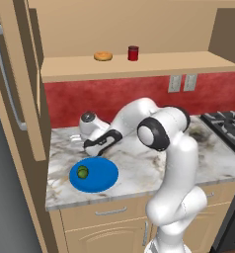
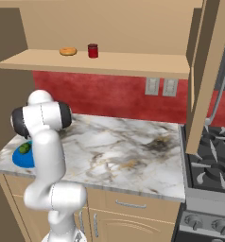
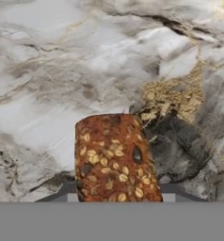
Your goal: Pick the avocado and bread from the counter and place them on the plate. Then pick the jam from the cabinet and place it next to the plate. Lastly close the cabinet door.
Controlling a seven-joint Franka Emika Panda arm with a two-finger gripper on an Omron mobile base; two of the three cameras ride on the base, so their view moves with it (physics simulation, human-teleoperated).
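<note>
Hand view: claw clamped on bread at lower centre, over the marble counter. Avocado sits on plate, lower left of left base view.

Veined marble counter, rough seeded bread

No readable text, label, brand, number or sign is showing anywhere. The jam jar on the cabinet shelf is presenting a plain red side, and the two wall outlets on the red backsplash are carrying no markings.
</note>
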